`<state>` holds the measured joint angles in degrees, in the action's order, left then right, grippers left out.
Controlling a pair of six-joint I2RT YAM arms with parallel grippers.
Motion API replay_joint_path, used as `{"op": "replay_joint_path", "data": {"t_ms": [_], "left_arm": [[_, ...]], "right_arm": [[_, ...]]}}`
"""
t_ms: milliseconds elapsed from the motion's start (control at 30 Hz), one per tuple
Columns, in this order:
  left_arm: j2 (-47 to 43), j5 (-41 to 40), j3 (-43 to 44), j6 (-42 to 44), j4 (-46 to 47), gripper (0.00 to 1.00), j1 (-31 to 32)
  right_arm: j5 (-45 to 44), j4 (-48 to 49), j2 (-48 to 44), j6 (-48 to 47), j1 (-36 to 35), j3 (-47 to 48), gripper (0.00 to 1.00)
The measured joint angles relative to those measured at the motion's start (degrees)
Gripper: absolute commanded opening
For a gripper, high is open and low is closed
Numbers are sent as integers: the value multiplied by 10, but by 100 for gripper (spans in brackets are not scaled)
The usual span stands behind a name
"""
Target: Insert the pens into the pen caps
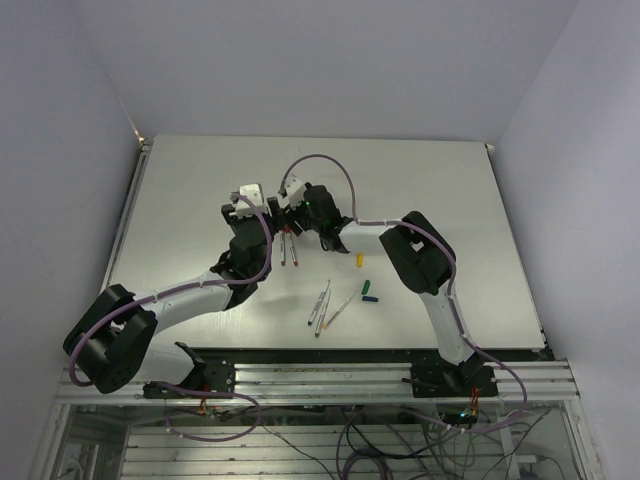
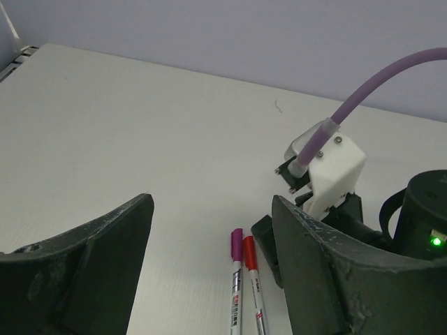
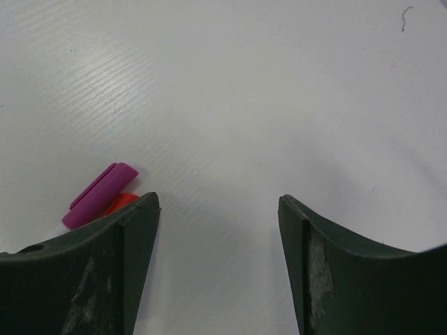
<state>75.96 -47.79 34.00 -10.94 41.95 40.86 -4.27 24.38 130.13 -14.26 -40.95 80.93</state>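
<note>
Two finished pens, the purple-capped pen [image 2: 236, 241] and the red-capped pen [image 2: 248, 252], lie side by side on the table [image 1: 200, 180], just below both wrists. The left gripper [image 2: 213, 202] is held with its fingers wide apart and nothing between them. The right gripper [image 3: 218, 202] is likewise spread and empty, with the purple cap showing just beside one finger.

The three bare pens [image 1: 325, 303] lie in a loose cluster nearer the arm bases. The yellow cap [image 1: 360, 260], the green cap [image 1: 366, 288] and the blue cap [image 1: 371, 298] are scattered to the right of them.

The pens are judged light, stiff and smooth, so they are likely to roll when nudged. Each is best taken across the barrel towards the rear, with the coloured tip left well clear. The caps are judged very light and slippery and easily squeezed out of a pinch. Each should be held near its closed end, with the mouth left free.
</note>
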Motion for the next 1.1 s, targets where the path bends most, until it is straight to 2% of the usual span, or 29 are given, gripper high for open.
{"op": "replay_joint_path", "data": {"t_ms": [200, 333, 467, 500, 533, 600, 700, 800, 1100], "left_arm": [[0, 0, -3, 0, 0, 78, -3], [0, 0, -7, 0, 0, 78, -3], [0, 0, -10, 0, 0, 78, -3], [0, 0, -11, 0, 1, 78, -3], [0, 0, -12, 0, 1, 79, -3], [0, 1, -14, 0, 3, 79, -3], [1, 6, -14, 0, 5, 79, -3], [5, 10, -14, 0, 13, 79, -4], [37, 20, -14, 9, 18, 79, -5]], "right_arm": [[15, -14, -1, 26, 25, 3, 64], [13, 38, -31, 44, 37, -67, 53], [7, 76, -56, 54, 41, -123, 52], [6, 83, -58, 55, 41, -129, 54], [6, 89, -59, 57, 41, -133, 60], [7, 98, -61, 60, 41, -141, 83], [23, 107, -64, 69, 45, -144, 88], [54, 115, -64, 91, 53, -144, 99], [143, 193, -63, 170, 96, -146, 100]]}}
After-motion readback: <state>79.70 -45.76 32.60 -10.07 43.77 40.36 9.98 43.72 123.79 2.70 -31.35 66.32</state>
